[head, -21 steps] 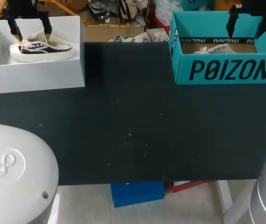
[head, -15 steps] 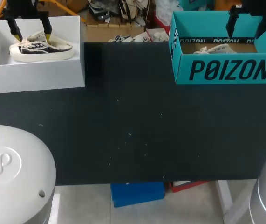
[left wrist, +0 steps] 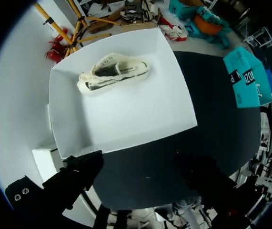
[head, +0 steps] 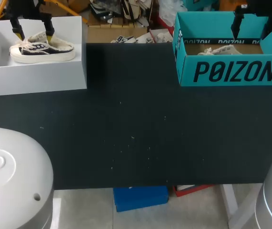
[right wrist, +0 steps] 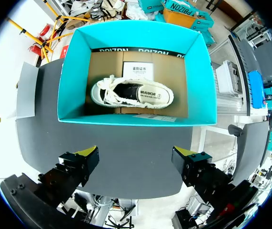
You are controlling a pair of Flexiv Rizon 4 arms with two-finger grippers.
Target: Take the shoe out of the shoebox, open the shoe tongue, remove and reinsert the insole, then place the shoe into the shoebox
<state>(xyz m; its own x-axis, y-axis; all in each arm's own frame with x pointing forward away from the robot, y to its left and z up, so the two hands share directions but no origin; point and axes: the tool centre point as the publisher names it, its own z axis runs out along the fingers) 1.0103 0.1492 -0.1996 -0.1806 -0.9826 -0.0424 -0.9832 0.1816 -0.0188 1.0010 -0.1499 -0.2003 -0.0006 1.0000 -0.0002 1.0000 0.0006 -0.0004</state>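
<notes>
Probably light, soft canvas over a stiffer sole: shoe in white box, upper left, below released, empty left gripper; right gripper likewise spread; best pinched at heel.

Blk end effectors, yellow tips

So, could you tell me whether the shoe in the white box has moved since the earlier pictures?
No. The shoe keeps the same spot relative to the front wall of the white box.

Cream shoe sits in teal shoebox, second shoe in white shoebox.
</notes>
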